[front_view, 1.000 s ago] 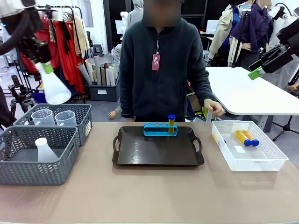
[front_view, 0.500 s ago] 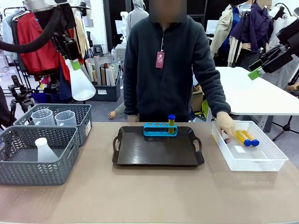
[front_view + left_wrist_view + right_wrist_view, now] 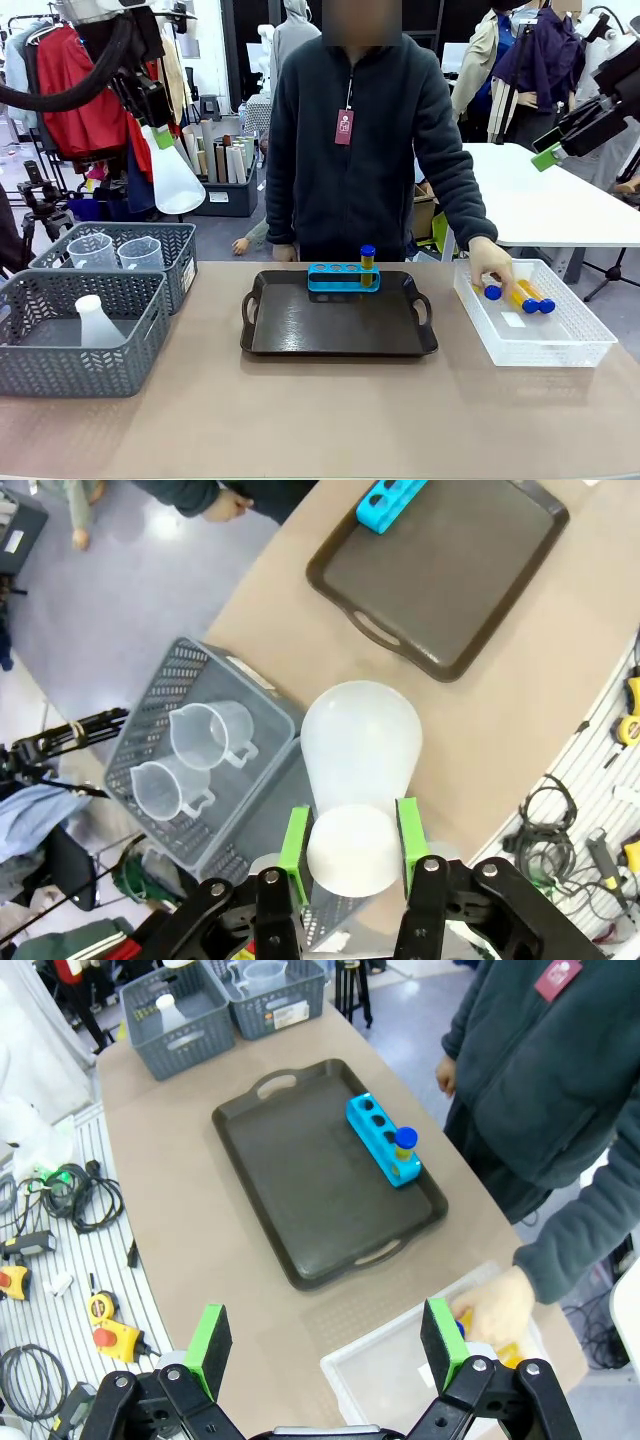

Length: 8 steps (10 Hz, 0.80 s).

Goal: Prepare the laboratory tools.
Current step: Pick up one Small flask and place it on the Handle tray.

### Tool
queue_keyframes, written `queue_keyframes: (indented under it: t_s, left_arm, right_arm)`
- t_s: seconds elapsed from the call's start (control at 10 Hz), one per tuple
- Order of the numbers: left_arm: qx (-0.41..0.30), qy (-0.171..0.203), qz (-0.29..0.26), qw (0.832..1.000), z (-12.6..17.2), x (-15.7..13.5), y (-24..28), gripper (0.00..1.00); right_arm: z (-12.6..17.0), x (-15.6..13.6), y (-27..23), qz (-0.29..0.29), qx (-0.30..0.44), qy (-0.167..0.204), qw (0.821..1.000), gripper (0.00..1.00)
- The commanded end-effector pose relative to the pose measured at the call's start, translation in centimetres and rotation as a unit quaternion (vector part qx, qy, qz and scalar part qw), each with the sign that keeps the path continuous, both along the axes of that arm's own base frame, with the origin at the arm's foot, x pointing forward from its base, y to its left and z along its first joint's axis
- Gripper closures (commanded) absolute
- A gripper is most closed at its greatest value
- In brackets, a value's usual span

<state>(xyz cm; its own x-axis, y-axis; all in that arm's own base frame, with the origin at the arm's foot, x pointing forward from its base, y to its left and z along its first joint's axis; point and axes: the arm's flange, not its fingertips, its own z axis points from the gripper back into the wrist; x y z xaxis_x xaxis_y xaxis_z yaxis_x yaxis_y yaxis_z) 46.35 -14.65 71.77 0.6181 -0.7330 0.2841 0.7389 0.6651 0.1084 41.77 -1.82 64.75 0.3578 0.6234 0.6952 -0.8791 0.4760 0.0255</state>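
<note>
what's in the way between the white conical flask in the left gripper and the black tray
Nothing visible. The translucent white conical flask, held in the left gripper, hangs in open air above the grey plastic baskets; the black tray is bare apart from the blue four-hole rack at its far edge.

tray (image 3: 330, 335): dark, on surface (image 3: 300, 420), lower right of left end effector (image 3: 160, 135)
grey baskets (image 3: 80, 352): two, below it
white crate (image 3: 545, 352): below right end effector (image 3: 325, 1343)
</note>
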Motion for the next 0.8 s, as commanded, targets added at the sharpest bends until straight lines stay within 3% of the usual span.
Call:
queue_keyframes:
  t_s: [0.0,0.1,0.5,0.7]
  left_arm:
    - [0.0,0.001,0.004,1.0,-0.1,-0.5,0.2,1.0]
    - [0.0,0.0,0.0,1.0,0.0,0.0,0.0,1.0]
    - [-0.001,0.043,-0.128,0.991,-4.6,1.2,-9.1,1.0]
    - [0.0,0.023,-0.157,0.987,-7.6,1.3,-14.1,1.0]
  right_arm:
    - [0.1,0.0,0.1,0.003,0.007,-0.001,1.0,0.0]
    - [0.1,0.0,0.1,0.003,0.007,-0.001,1.0,0.0]
    - [0.1,0.0,0.1,0.003,0.007,-0.001,1.0,0.0]
    - [0.1,0.0,0.1,0.003,0.007,-0.001,1.0,0.0]
